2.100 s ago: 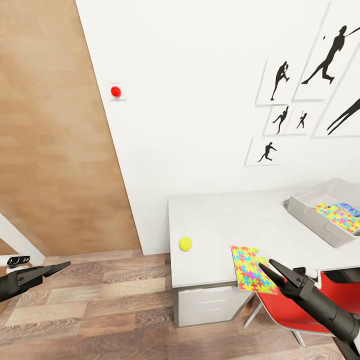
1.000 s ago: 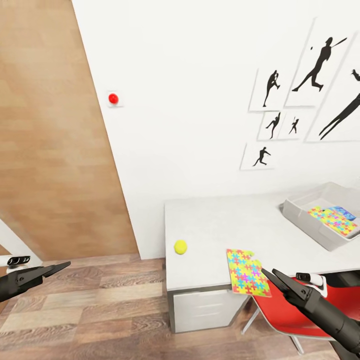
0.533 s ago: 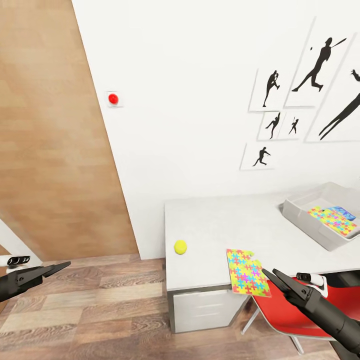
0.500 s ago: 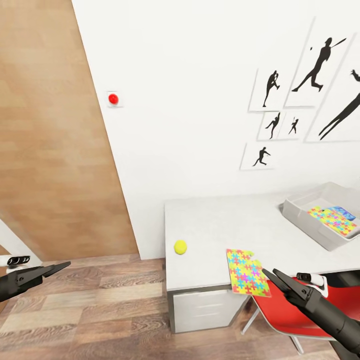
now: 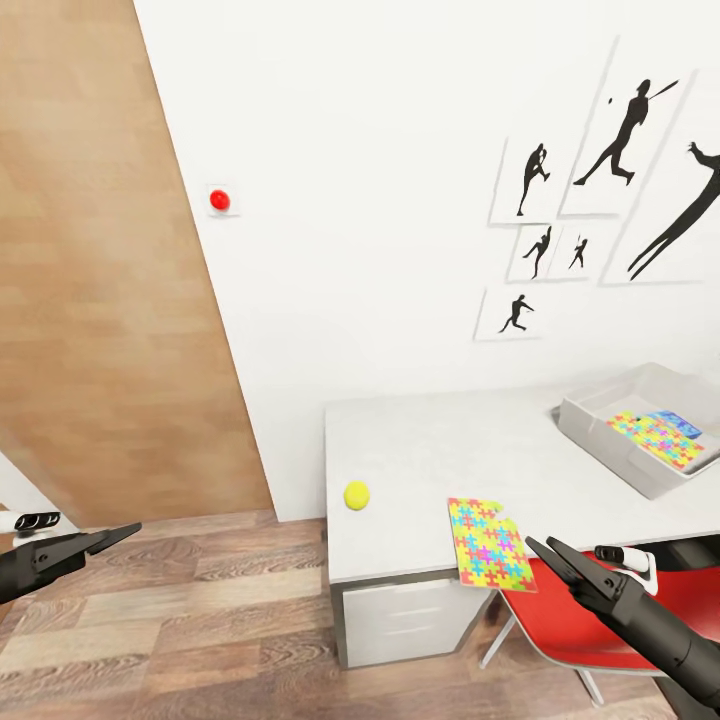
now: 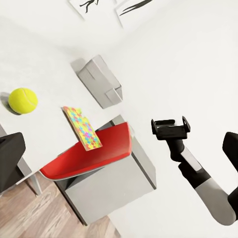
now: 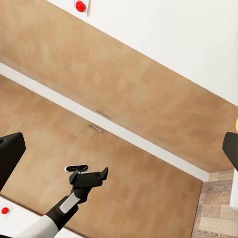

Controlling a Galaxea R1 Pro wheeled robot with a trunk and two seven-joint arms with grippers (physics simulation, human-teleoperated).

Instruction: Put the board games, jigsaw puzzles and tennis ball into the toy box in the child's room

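Right fingers (image 5: pixel 548 553) parted, beside puzzle (image 5: pixel 489 542)

no readable lettering, labels or numbers anywhere, wall pictures (image 5: pixel 600 190) bear silhouettes only

Right fingers (image 5: pixel 548 552) hung off the counter (image 5: pixel 430 450) front edge, parted, just short of the overhanging jigsaw puzzle (image 5: pixel 487 541). Red chair (image 5: pixel 585 625) sat beneath them. Counter beyond lay bare up to the toy box (image 5: pixel 600 425).
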